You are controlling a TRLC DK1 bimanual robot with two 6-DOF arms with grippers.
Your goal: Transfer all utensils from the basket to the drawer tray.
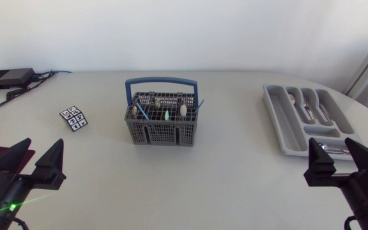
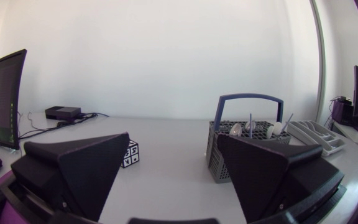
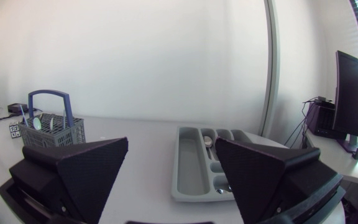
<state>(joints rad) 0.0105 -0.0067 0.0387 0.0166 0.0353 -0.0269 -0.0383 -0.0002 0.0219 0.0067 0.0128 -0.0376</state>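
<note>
**mo:** So where does this stand? The left claw (image 1: 45, 142) and right claw (image 1: 331, 144) are both spread wide with nothing in them, held up above the near edge of the surface (image 1: 229, 172), well apart from everything.

**kit:** Yep, I'd say no grab has started. The basket (image 1: 161, 133) sits mid-surface with the utensils (image 1: 165, 110) standing in it, a few blue handles and some spoon bowls poking above the grid. The drawer tray (image 1: 275, 121) is off to the right, with some cutlery (image 1: 306, 102) lying in its long slots.

**mo:** Which arm would you use?

**kit:** Probably the right one, since the tray is on its side. Pick one piece that stands a bit apart from the rest and come straight down on the part sticking up. Turn the fingers so they slip past the blue carry handle (image 1: 161, 82) instead of bumping it.

**mo:** And the lift?

**kit:** Pull straight up till the tip clears the grid, or I reckon the light basket tips or drags along. Then lay it lengthwise in a long slot and lower it before letting go.
</note>
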